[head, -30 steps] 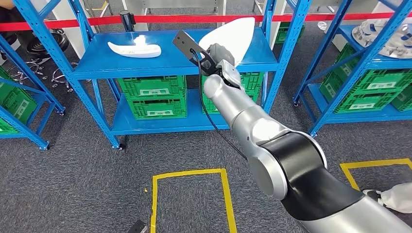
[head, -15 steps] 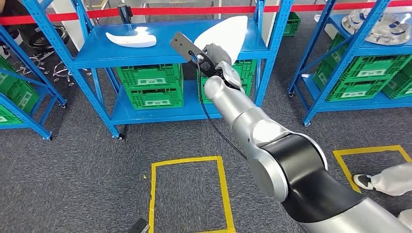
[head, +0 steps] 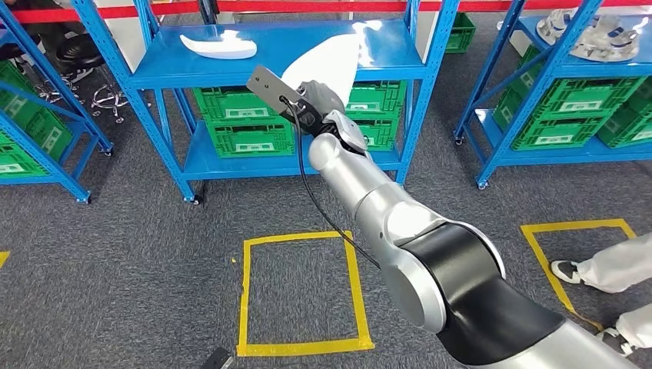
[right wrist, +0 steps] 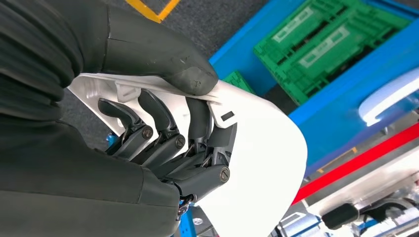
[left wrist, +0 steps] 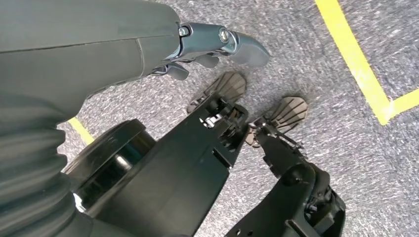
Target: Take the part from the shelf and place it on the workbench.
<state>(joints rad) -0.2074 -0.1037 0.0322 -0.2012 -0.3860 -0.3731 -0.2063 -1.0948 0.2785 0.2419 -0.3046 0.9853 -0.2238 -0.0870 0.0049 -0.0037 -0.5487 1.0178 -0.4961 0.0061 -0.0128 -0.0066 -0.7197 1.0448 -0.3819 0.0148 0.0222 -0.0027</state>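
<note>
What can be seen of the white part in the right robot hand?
The white part is a smooth, glossy shell, plastic by its look, broad and curved, narrowing to a rounded tip. Its inner face carries small moulded tabs and a slot. The right robot hand grips it near one edge, thumb on one face and fingers curled against the inner face. It is held in the air in front of the blue shelf, touching nothing else.
</note>
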